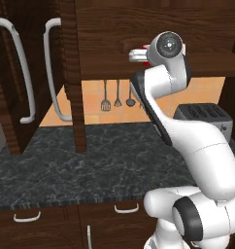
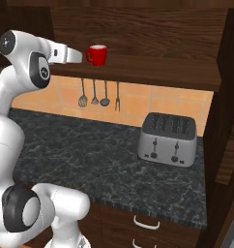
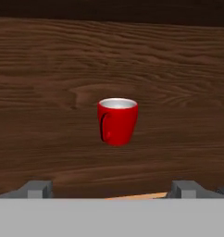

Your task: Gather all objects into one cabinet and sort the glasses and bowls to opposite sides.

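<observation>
Since the hand view only catches the two finger tips (image 3: 38,189) at its bottom edge, sitting wide apart with nothing between them, I'd call the tool (image 3: 114,190) open and empty. It isn't touching anything. In the right base view the tool (image 2: 81,56) is mostly a pale wrist block pointing sideways at the red mug (image 2: 96,54), and the tips themselves are too small to make out there. From the left base view the arm's big joint covers most of it, so you just get a bit of the tool (image 1: 137,55) poking out with a sliver of red behind it.

That mug (image 3: 117,121) stands upright on the open shelf (image 2: 153,72) of the dark wood cabinet (image 1: 139,29), just ahead of the tool and not quite reached. Its dark handle faces left in the hand view, and the inside looks pale. The wood-grain back wall (image 3: 49,83) is right behind it.

Further out: below the shelf there's an orange tiled wall with hanging utensils (image 2: 95,94), though what each one is, I can't really tell. A silver toaster (image 2: 168,139) sits on the dark marbled tabletop (image 2: 80,150), well right of the mug. On the left side two cabinet doors with long curved white handles (image 1: 50,68) stand swung open, partly cut off at the top. Drawer fronts with small white handles (image 1: 126,209) run under the tabletop edge.
</observation>
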### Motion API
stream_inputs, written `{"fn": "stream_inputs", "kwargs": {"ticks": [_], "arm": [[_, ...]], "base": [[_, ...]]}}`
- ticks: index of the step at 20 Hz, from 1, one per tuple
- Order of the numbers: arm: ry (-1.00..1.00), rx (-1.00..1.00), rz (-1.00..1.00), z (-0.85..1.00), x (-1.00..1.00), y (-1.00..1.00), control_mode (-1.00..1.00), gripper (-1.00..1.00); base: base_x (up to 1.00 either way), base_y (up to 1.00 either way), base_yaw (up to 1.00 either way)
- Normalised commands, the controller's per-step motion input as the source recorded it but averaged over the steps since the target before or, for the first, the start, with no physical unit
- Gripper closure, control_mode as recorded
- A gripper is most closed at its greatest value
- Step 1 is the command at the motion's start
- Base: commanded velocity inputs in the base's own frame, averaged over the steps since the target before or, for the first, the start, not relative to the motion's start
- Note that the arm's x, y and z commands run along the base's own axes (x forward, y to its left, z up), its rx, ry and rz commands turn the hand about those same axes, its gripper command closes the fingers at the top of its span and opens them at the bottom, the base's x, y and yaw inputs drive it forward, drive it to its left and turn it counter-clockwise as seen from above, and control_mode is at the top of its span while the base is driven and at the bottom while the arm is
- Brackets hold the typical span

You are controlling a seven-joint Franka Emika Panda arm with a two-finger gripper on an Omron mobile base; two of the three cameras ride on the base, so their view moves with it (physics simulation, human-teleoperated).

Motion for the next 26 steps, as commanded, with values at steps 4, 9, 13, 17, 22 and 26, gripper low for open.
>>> {"fn": "stream_inputs", "kwargs": {"ticks": [4,9,13,17,22,26], "arm": [[0.0,0.02,-0.02,-0.01,0.23,0.0,-1.0,-1.0],[0.0,0.04,-0.06,0.0,0.2,0.0,-1.0,-1.0],[0.0,0.02,-0.07,0.0,0.26,0.0,-1.0,-1.0],[0.0,0.0,-0.02,-0.06,0.36,0.0,-1.0,-1.0],[0.0,0.0,0.0,-0.17,0.43,0.0,-1.0,-1.0],[0.0,0.02,-0.03,-0.04,0.36,0.0,-1.0,-1.0]], "base": [[0.0,0.0,0.0],[0.0,0.0,0.0],[0.0,0.0,0.0],[0.0,0.0,0.0],[0.0,0.0,0.0],[0.0,0.0,0.0]]}}
